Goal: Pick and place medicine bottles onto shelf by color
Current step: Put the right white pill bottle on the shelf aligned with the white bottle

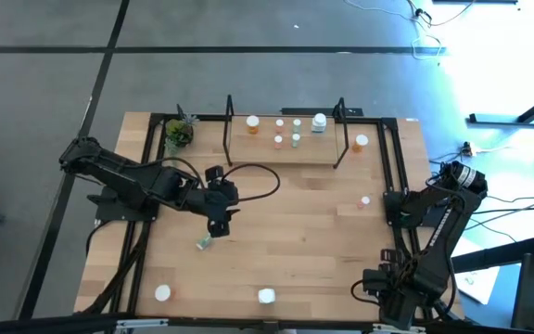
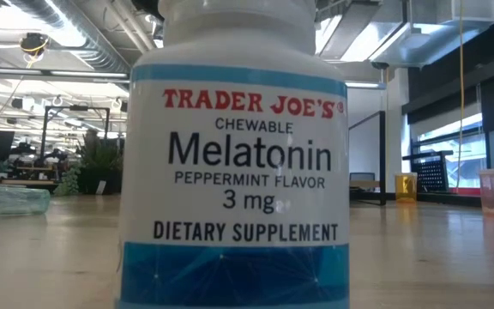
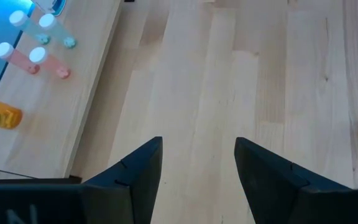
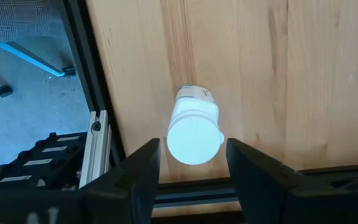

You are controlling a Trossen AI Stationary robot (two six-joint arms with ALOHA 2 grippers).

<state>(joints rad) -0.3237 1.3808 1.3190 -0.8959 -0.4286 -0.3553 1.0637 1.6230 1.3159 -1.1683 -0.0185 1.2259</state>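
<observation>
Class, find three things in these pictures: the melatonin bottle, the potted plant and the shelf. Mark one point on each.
Melatonin bottle (image 2: 234, 172): low view, on its label.
Potted plant (image 1: 178, 134): high view, on its leaves.
Shelf (image 1: 258, 150): high view, on a bare part of its board.

My table (image 1: 295, 213) sits evenly lit, blue-white glare washes the floor (image 1: 489, 74) at right, and the melatonin bottle (image 2: 234, 163) looms sharp before a softer room.
</observation>
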